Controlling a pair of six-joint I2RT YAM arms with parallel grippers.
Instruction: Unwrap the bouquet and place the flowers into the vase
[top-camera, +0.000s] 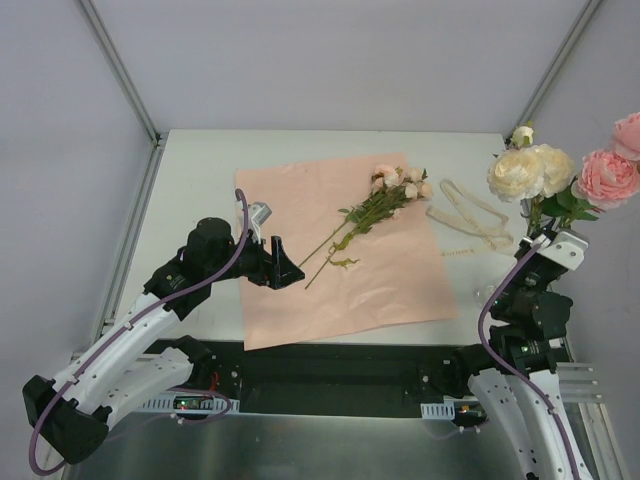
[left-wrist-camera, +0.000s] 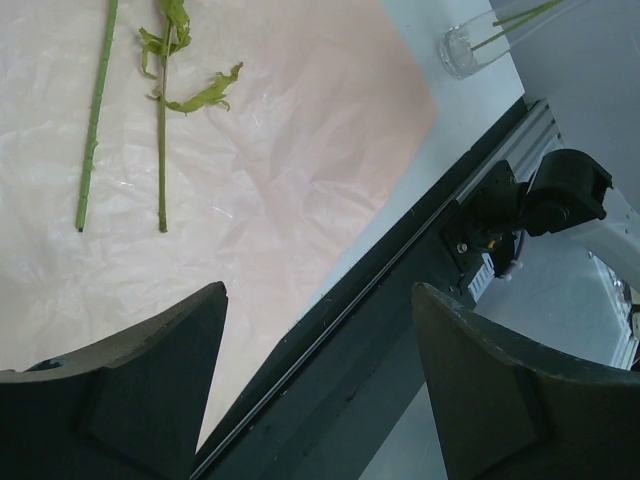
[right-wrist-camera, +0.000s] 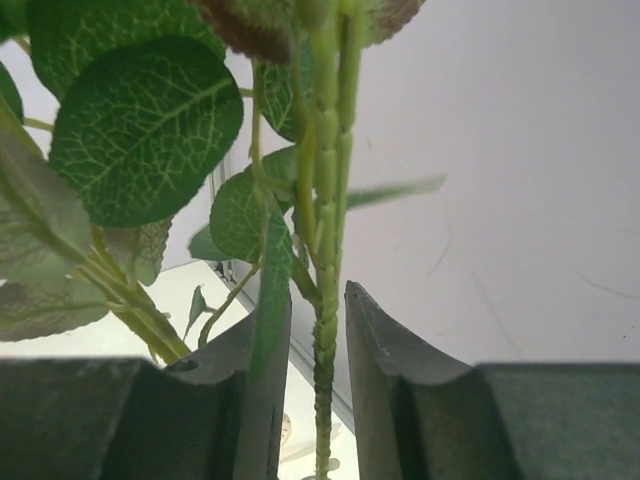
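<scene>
left gripper (left-wrist-camera: 318, 290): you had it wide open, empty, over paper (top-camera: 340, 260) on bench (top-camera: 200, 170) | right gripper (right-wrist-camera: 318, 295): slightly parted around stem (right-wrist-camera: 325, 200), gaps either side | flowers (top-camera: 395, 190): some on paper, others in vase (left-wrist-camera: 462, 48) | handling: judged light, bendable, fragile; grip bare lower stem.

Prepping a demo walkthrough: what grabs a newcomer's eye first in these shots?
Big cream and pink roses loom at the right edge of the overhead view, their stems passing through the right tool, whose jaws stand slightly apart. Next comes the pink paper sheet spread flat mid-table, with a few small roses lying on it and a loose cream ribbon just to its right.
</scene>
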